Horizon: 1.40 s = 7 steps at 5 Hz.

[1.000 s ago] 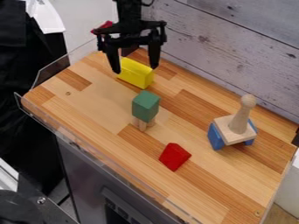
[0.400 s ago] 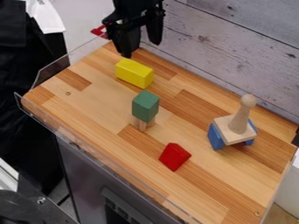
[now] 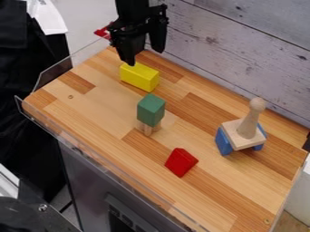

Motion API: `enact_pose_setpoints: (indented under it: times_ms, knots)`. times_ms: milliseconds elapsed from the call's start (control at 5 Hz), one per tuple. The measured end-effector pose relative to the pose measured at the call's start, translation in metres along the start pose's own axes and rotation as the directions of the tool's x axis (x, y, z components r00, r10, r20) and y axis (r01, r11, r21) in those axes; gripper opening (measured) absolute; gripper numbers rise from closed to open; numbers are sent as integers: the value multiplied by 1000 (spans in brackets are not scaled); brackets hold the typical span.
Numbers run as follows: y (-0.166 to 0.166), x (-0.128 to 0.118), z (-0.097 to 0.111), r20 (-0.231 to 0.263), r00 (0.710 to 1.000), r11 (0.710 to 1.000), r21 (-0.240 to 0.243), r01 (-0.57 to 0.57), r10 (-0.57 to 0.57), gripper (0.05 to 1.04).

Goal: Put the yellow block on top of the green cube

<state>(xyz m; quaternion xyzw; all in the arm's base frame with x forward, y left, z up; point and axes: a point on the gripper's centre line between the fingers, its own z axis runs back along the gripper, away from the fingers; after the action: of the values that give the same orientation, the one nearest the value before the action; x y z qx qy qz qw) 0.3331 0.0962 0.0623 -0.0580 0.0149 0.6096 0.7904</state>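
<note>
Striped wooden tabletop (image 3: 91, 111) beside a whitewashed plank wall (image 3: 236, 50).

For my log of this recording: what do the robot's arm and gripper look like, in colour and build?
The arm is black, a smooth, fairly slim column where it shows. The gripper is black too, with a broader, angular, knobbly body and two chunky fingers that narrow towards their tips. No coloured markings can be made out on either.
</note>
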Motion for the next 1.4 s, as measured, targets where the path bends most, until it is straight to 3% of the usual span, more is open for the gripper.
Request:
enact_pose_setpoints:
  times_ms: [600, 800, 1000, 1200, 1400]
  knots:
    - [-3, 23, -28, -28, 994, 990, 87, -108, 110, 999]
    - [0, 25, -38, -33, 989, 981, 131, -141, 147, 948]
    - [3, 25, -45, -37, 989, 977, 160, -138, 146, 668]
    - [3, 21, -45, -35, 990, 975, 182, -125, 133, 575]
    - [0, 18, -44, -53, 991, 978, 172, -114, 124, 574]
